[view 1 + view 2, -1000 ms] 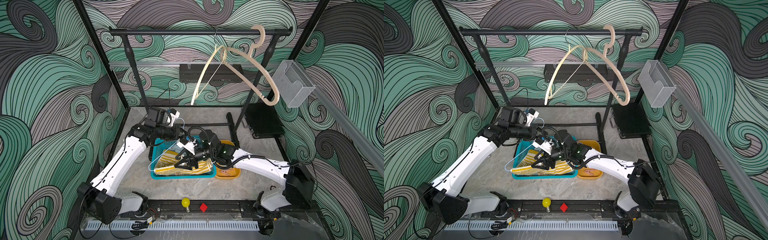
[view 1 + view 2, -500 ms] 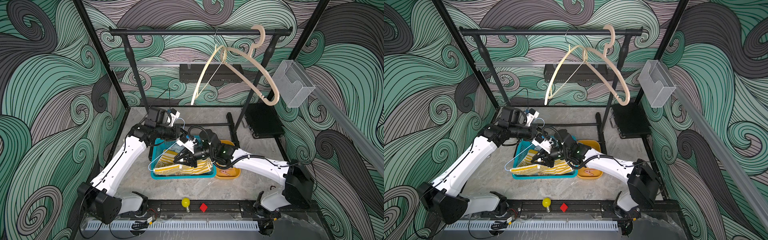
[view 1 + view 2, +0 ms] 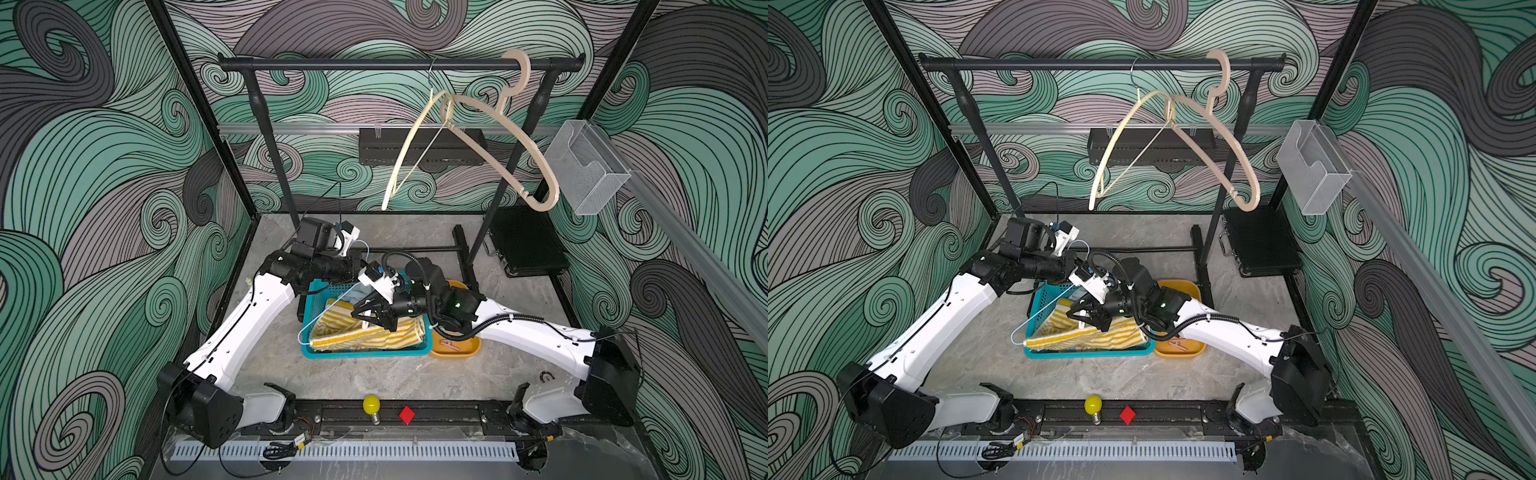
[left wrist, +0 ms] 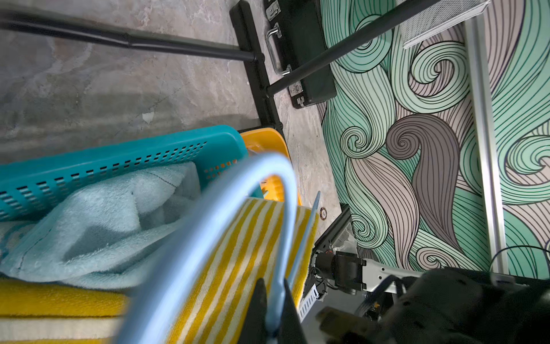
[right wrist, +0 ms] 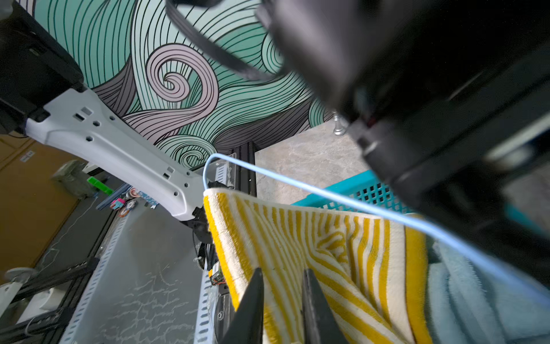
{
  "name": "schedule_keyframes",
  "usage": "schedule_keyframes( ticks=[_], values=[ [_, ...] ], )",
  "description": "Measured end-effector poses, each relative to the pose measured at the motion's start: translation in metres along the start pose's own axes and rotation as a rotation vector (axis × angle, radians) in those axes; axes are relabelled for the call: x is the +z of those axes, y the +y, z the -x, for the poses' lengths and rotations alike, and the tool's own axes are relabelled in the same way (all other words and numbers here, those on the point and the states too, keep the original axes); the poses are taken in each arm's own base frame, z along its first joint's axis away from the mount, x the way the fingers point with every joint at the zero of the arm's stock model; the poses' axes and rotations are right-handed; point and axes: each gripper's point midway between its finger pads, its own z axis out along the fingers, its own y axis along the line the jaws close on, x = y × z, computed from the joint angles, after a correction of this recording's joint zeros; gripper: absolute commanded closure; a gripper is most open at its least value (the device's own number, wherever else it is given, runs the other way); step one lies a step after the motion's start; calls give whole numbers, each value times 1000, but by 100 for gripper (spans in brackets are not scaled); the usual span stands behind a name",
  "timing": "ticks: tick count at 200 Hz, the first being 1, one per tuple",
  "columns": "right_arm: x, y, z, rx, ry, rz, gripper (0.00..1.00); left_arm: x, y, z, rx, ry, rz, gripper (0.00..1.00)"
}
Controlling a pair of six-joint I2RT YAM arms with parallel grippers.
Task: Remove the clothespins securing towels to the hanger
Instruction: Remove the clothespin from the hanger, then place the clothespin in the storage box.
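**Top views** — the teal basket (image 3: 365, 354) sits mid-floor, and the orange tray (image 3: 466, 351) touches its right side. The yellow-striped towel (image 3: 332, 332) fills the front of the basket, with the light-blue towel (image 3: 358, 296) behind it. Clothespins lie in the tray. The right gripper (image 3: 360, 318) is low over the striped towel, and the right wrist blocks sight of the left arm's fingers. A light-blue wire hanger (image 3: 328, 314) slants across the basket's left end. In the upper frame, two beige hangers (image 3: 1250, 203) hang from the black rail (image 3: 1059, 65). A yellow bulb (image 3: 1093, 404) and a red cube (image 3: 1128, 414) sit on the front bar.

**Left wrist view** — at lower centre, the left gripper (image 4: 273, 283) is pressed together, pinching the light-blue wire hanger. The blurred hanger loop screens part of both towels.

**Right wrist view** — at lower centre, the right gripper's jaws stand narrowly apart, with striped cloth showing in the gap. Whether they pinch it cannot be told. The hanger wire crosses above the towel.
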Motion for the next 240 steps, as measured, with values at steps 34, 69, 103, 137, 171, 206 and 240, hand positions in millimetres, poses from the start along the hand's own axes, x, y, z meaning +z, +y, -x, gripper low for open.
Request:
schedule_keyframes(
  ticks=[34, 69, 103, 137, 171, 206, 240],
  values=[
    [-12, 1, 21, -36, -60, -41, 100, 2, 7, -3, -11, 4, 24, 100],
    [-24, -4, 26, -38, -76, -116, 100, 1, 14, 0, -11, -15, 66, 100],
    [-60, -17, 27, -3, -97, -276, 100, -6, 23, 9, 0, -73, 138, 100],
    [-110, -42, 8, 90, -117, -472, 100, -23, 21, 22, 33, -162, 195, 100],
    [-158, -77, -33, 223, -79, -697, 100, -37, 18, 29, 62, -219, 222, 100],
    [-196, -105, -76, 346, -31, -890, 100, -38, 19, 31, 75, -231, 234, 100],
    [-206, -119, -111, 414, 31, -979, 100, -38, 20, 32, 78, -234, 238, 100]
  ],
)
